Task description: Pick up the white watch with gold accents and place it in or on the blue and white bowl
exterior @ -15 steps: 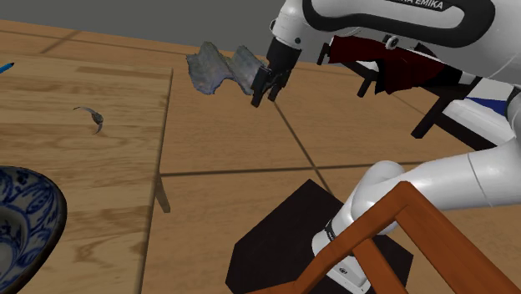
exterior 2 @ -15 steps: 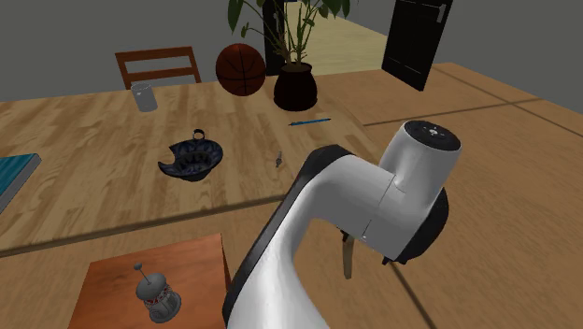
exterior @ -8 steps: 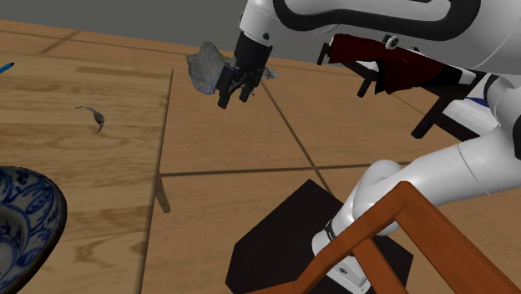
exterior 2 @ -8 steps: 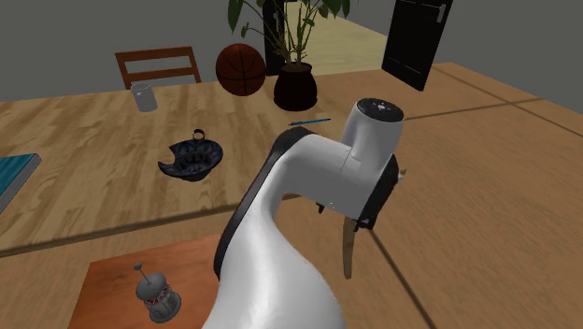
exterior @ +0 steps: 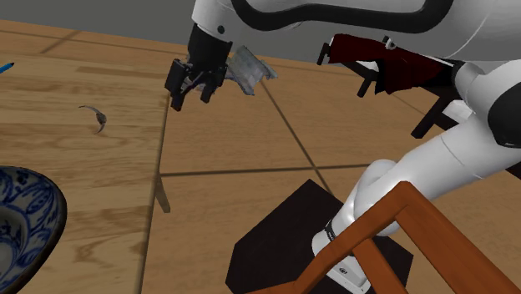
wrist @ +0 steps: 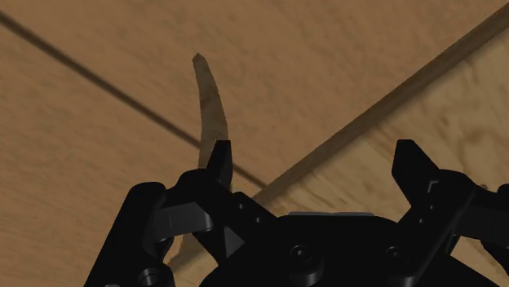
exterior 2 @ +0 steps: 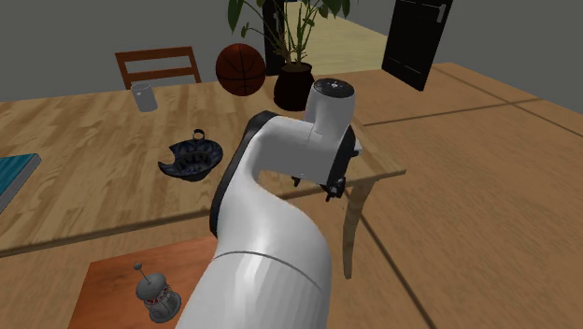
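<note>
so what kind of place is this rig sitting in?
Probably a home dining or living area: a wooden table, a wooden chair at its far side, and a potted plant with a basketball beside it.

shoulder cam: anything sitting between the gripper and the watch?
No. In the shoulder view the stretch from the open gripper, near the table's edge, to the watch is bare wooden table.
</note>
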### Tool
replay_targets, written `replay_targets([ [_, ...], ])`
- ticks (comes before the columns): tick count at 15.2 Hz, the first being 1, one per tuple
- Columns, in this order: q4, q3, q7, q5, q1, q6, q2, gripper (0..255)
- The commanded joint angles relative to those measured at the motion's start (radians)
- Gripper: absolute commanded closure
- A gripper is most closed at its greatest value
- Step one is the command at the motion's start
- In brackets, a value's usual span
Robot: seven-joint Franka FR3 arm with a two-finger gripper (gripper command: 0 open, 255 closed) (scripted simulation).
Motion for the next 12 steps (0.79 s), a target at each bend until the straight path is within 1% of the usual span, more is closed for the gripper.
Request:
replay_targets([
  [1, 0.048, 0.030, 0.030, -0.013, 0.006, 0.018, 0.048, 0],
  [6, 0.190, 0.113, 0.126, -0.078, 0.027, 0.054, 0.186, 0],
  [12, 0.395, 0.198, 0.253, -0.212, 0.078, 0.063, 0.376, 0],
])
